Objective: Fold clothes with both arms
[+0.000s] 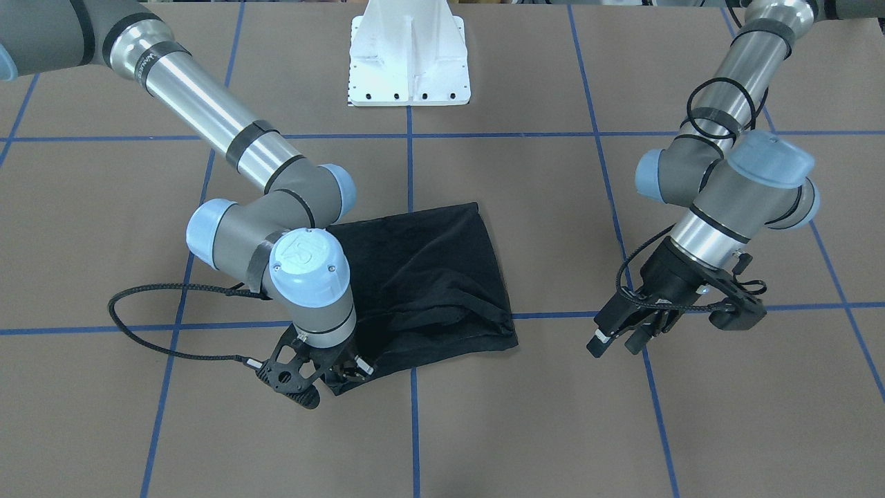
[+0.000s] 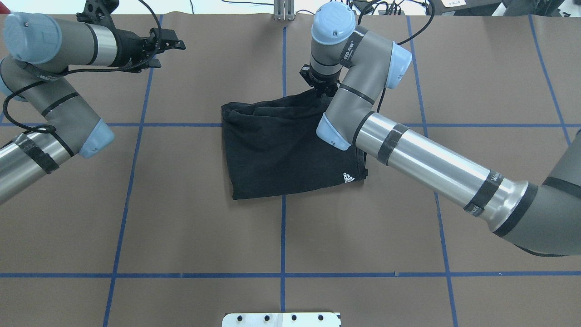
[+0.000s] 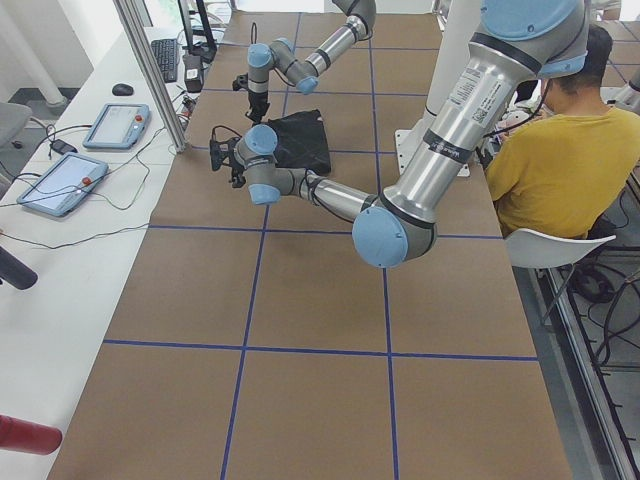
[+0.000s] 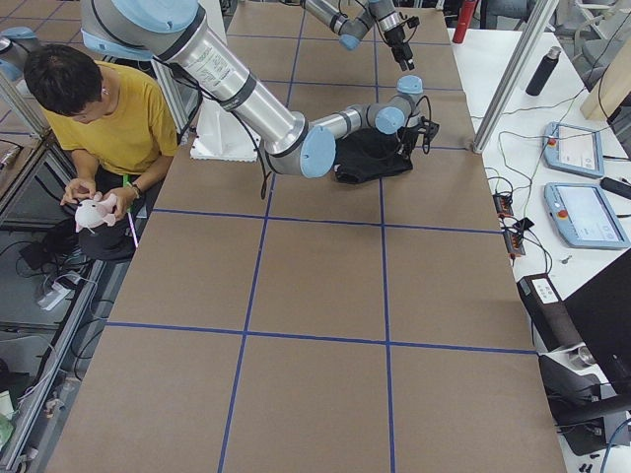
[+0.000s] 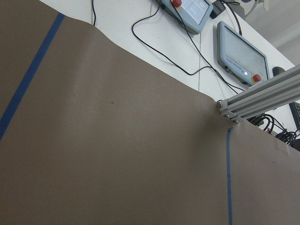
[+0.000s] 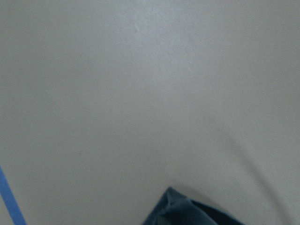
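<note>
Your bench (image 2: 181,227) is covered in brown paper, marked into squares by blue tape (image 2: 283,236). The white pedestal (image 1: 409,62) stands at the robot's edge. Beyond the operators' edge a white table carries two touch pendants (image 5: 241,51) with red buttons and loose cables, next to an aluminium post (image 5: 262,96). A person in a yellow shirt (image 4: 108,118) sits beside the pedestal.

The black T-shirt (image 2: 277,150) lies about mid-bench, a little toward the operators' edge. It is folded into a rough rectangle with rumpled layers along that edge. A small white logo (image 2: 347,177) shows at its corner nearest the robot, on the robot's right.

The right gripper (image 1: 328,384) is down at the shirt's operator-side corner. You cannot tell from these views whether it pinches the cloth. The left gripper (image 1: 617,340) hangs over bare paper near the operators' edge, well apart from the shirt, its fingers spread and holding nothing.
</note>
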Robot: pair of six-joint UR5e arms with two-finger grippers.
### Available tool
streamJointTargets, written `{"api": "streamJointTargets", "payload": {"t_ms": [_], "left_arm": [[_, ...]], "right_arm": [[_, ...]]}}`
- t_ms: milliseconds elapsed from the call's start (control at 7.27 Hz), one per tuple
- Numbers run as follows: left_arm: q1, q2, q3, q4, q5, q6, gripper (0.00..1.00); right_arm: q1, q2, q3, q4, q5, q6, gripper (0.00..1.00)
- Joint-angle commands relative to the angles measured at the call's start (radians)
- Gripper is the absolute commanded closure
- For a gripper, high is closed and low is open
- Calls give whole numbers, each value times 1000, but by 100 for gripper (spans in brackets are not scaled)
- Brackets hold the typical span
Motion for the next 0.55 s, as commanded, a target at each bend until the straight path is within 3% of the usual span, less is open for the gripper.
{"api": "streamJointTargets", "payload": {"t_ms": [0,275,413], "left_arm": [[-10,0,0,1,-3,10,0],[-62,24,-3,0,-64,67,0],[-82,84,-41,1,-82,157,0]], "right_arm": [[99,56,-85,51,126,-15,100],[226,29,-80,43,262,-114,100],[265,-9,-67,45,270,-156,100]]}}
